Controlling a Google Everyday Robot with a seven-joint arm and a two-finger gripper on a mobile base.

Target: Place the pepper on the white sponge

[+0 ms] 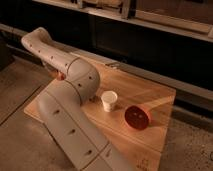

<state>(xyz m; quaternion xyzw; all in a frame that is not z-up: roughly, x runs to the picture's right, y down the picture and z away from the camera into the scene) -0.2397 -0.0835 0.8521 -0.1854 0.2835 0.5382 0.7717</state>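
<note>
Pincer hidden behind arm [75,85] at left of table [150,95], jaws together; pepper [60,76] peeks beside arm; cup [109,100], red bowl [137,117] apart.

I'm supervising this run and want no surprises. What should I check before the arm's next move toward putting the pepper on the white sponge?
1. The pincer is in sight: not ok. It is hidden behind the arm over the left side of the table; it is shut.
2. The pepper is held: cannot tell. Only a small orange-red bit peeks out under the arm.
3. The white sponge is located: not ok. It shows nowhere and may be behind the arm.
4. The cup is upright: ok. It stands close beside the arm's elbow.
5. The red bowl is out of the arm's way: ok. It sits to the right of the cup.
</note>
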